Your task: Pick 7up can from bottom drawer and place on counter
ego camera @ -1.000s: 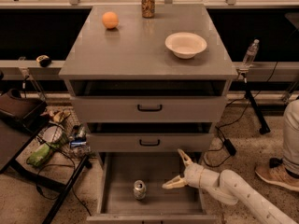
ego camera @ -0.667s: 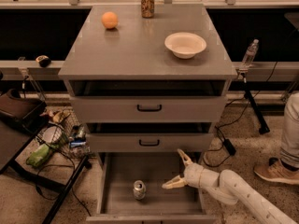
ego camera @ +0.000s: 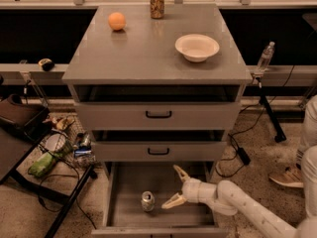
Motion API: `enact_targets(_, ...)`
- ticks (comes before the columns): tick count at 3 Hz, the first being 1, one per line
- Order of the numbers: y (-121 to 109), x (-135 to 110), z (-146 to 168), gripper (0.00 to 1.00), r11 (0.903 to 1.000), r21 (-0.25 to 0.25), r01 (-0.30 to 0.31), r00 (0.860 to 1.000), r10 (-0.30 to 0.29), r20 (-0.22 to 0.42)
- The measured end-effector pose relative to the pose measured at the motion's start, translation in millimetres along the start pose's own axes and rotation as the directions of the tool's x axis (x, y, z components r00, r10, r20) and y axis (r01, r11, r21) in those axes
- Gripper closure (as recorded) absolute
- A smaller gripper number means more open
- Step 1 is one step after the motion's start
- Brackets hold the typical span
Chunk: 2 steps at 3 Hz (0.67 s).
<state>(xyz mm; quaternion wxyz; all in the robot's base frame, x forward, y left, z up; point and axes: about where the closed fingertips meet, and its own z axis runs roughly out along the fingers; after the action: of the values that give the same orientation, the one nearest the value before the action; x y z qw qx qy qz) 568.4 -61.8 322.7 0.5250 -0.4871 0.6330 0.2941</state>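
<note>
Gripper (ego camera: 174,187), cream-coloured and two-fingered on a white arm, hangs inside the pulled-out wide grey bottom drawer (ego camera: 113,197) with its fingers spread apart, just right of the small silver-topped 7up can (ego camera: 147,201) standing on the drawer floor. On the smooth grey counter (ego camera: 148,53) sit a round orange fruit (ego camera: 117,21), a white bowl (ego camera: 196,47) and a brown-gold patterned can (ego camera: 157,3).

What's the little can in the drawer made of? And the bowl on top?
The 7up can looks like thin metal: its top is silvery and shiny. The bowl looks like plastic or ceramic, smooth and cream; I can't tell which. The open gripper is close beside the can in the bottom drawer.
</note>
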Motion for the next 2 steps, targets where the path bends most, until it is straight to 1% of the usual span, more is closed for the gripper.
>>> enact_targets(1, 32, 47, 45, 0.00, 0.9966, -0.081, 0.016, 1.000, -0.017, -0.012)
enact_targets(2, 49, 81, 80, 0.00, 0.9909, -0.135, -0.009, 1.000, 0.007, -0.011)
